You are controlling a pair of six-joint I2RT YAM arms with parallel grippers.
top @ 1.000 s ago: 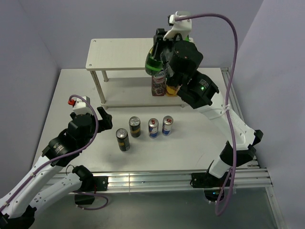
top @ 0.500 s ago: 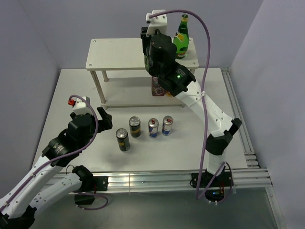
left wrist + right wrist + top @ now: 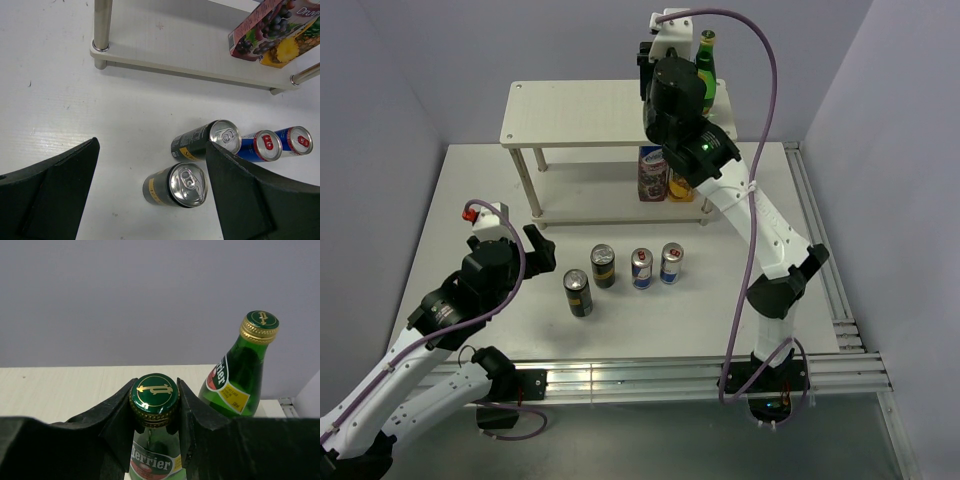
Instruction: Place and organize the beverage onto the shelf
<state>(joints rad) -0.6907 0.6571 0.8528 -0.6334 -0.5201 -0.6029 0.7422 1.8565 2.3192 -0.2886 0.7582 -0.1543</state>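
**Operator:** Where is the beverage now, relative to the shelf?

**Observer:** One green bottle point(image 3: 155, 390) is over the top board of the shelf point(image 3: 570, 112), toward its right end. Your right gripper point(image 3: 155, 401) has it. The jaws are closed tightly on the green-and-gold cap, one finger on each side. Whether the bottom of this bottle touches the board, I cannot tell you, because the arm hides it in the overhead view. The second green bottle point(image 3: 241, 374) stands upright near the middle of the right end of the same board. It is just beside the held one, and the two are apart.

**Operator:** And the cans?

**Observer:** All four stand upright on the table point(image 3: 470, 190) in front of the shelf, not on it. The two blue-and-silver cans point(image 3: 641, 268) are side by side before the right half of the shelf. The two dark cans point(image 3: 603, 266) are to their left, and one of them stands a little farther from the shelf than the others.

**Operator:** Is anything else on the shelf?

**Observer:** Two juice cartons point(image 3: 652, 172) stand on the lower board at its right end, below the bottles, and they touch each other.

**Operator:** And my left gripper?

**Observer:** Your left gripper point(image 3: 152, 150) hangs in front of the left front leg of the shelf. Its jaws are spread wide and there is nothing between them.
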